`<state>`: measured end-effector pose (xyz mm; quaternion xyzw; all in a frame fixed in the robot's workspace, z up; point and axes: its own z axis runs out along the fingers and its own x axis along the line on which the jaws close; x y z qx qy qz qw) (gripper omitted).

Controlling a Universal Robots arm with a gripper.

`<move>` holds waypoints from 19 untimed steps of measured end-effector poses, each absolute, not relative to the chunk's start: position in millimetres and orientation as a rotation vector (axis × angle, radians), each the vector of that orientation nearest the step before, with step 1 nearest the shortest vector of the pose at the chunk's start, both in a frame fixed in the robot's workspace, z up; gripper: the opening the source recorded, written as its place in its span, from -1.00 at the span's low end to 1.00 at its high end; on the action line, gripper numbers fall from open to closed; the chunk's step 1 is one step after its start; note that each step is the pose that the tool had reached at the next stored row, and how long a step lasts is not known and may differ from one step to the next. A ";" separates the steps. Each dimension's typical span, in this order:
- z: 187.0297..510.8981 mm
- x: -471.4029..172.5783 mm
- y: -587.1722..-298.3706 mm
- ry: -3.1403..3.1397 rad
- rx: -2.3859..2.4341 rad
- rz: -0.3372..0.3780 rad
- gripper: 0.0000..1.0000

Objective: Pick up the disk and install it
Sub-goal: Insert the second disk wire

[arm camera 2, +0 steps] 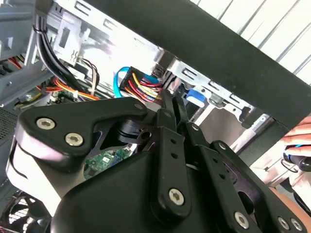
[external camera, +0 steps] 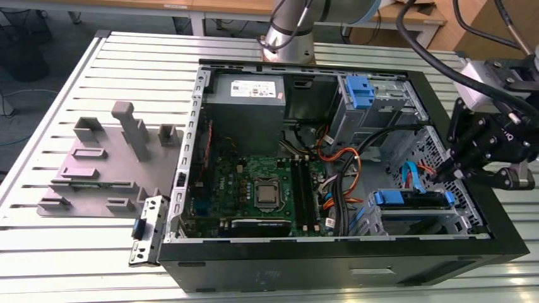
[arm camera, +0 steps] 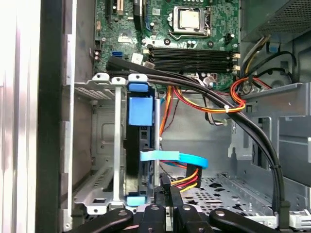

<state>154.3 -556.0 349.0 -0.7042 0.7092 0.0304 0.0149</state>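
My jaws are nearly closed, most likely with something thin between them, my gripper (external camera: 449, 169) hanging just inside the case (external camera: 471, 249) beside its black side edge. The disk (arm camera: 137, 145) sits just ahead of my fingertips (arm camera: 165, 187), already slotted on edge in the silver cage (arm camera: 104, 141), its blue caddy flush at the cage mouth. Cables (arm camera: 194, 167) run touching-close beside my tips; open floor (arm camera: 233, 187) lies past them.
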 end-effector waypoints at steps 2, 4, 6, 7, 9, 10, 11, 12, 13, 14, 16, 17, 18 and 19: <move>348.8 153.6 -559.3 2.206 -2.192 0.094 -0.68; 348.4 153.3 -562.5 2.203 -2.193 0.093 -0.68; 348.2 153.0 -565.3 2.201 -2.195 0.092 -0.68; 348.1 152.9 -566.6 2.200 -2.195 0.092 -0.68; 347.7 152.7 -569.0 2.197 -2.197 0.091 -0.68; 347.5 152.7 -570.2 2.196 -2.199 0.090 -0.68; 347.3 152.7 -571.3 2.194 -2.201 0.090 -0.68; 347.1 152.7 -572.3 2.191 -2.202 0.089 -0.68; 346.8 152.6 -573.3 2.189 -2.204 0.089 -0.68; 346.5 152.6 -574.0 2.187 -2.206 0.088 -0.68; 346.0 152.6 -574.5 2.183 -2.209 0.088 -0.68; 345.7 152.6 -574.6 2.182 -2.210 0.088 -0.68; 345.4 152.7 -574.6 2.180 -2.212 0.088 -0.68; 345.0 152.7 -574.7 2.179 -2.213 0.087 -0.68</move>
